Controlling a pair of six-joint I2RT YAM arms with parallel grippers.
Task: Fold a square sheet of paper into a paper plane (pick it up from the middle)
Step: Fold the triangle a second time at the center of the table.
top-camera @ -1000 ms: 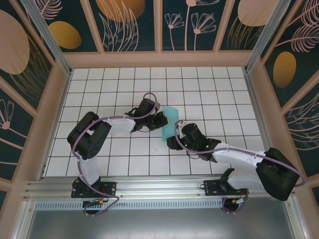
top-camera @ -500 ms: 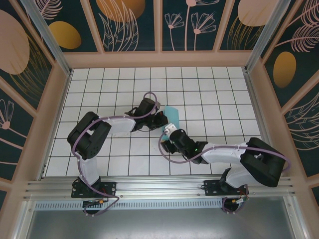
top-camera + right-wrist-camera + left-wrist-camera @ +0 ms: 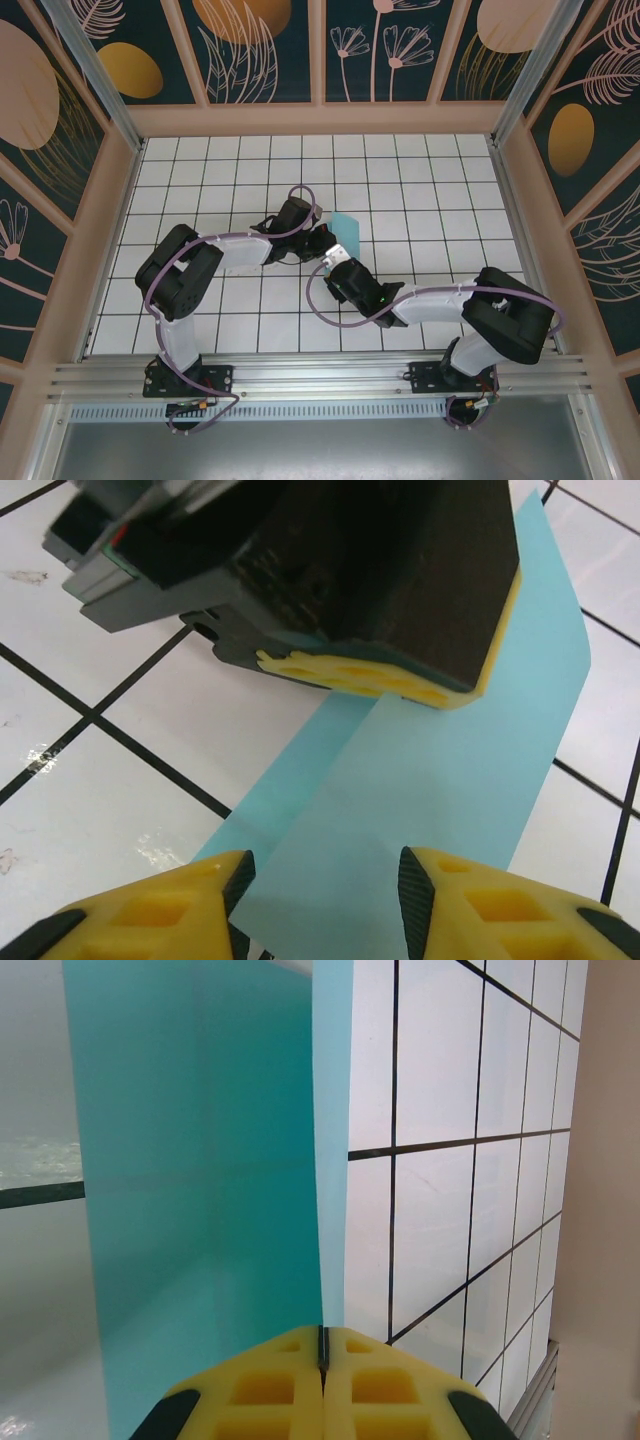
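Near the middle of the counter [image 3: 420, 190], just right of the left fingers [image 3: 320, 241], we see the square sheet of paper [image 3: 346, 228], light cyan and folded narrower than a square. The right fingers [image 3: 338, 270] sit close on its near side.

From the left wrist, we find the left fingers [image 3: 270, 1390] pressed together, pinching the paper's [image 3: 200, 1210] edge in the thin seam between their yellow pads. The sheet bends along a long crease beyond them.

From the right wrist, we see the right fingers [image 3: 170, 910] spread apart with the paper [image 3: 450, 780] lying in two overlapping layers between and beyond them. We cannot tell whether they touch it.
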